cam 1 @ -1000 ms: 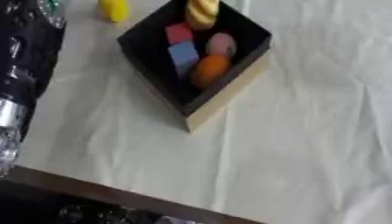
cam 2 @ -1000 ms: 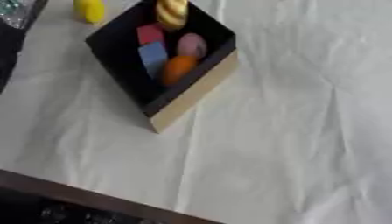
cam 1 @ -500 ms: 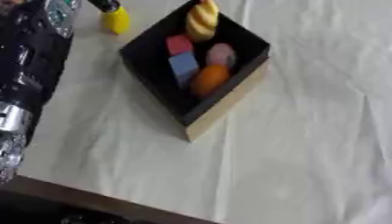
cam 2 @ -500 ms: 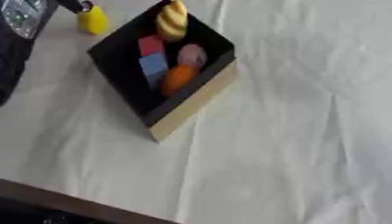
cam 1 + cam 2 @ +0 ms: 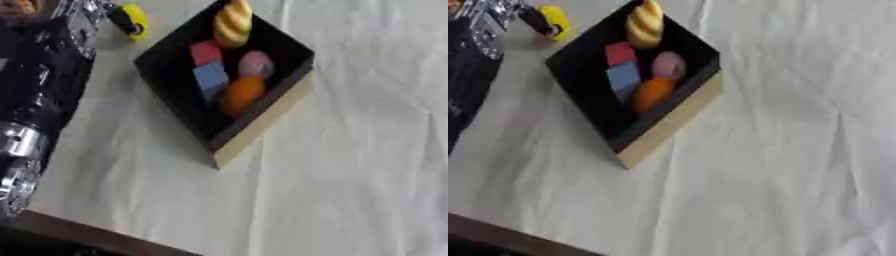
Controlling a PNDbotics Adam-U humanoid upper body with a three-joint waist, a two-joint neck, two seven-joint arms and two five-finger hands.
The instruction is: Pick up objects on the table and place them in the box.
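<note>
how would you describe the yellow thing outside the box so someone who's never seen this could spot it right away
Find the black box with tan outer walls standing cornerwise on the white cloth. Just past its far-left corner, outside it, lies a small yellow object, with the dark fingers of the robot's left hand at it. It is the only coloured item not inside the box, unlike the yellow spiral piece at the box's far corner.

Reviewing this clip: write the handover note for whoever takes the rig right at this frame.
Left hand: at the far left, fingers on the yellow object; whether they have closed on it I cannot tell. Right hand: not in view.
Box: already holds a red block, blue block, orange piece, pink piece and a yellowish twisted piece.
Left: get the yellow object into the box.
</note>
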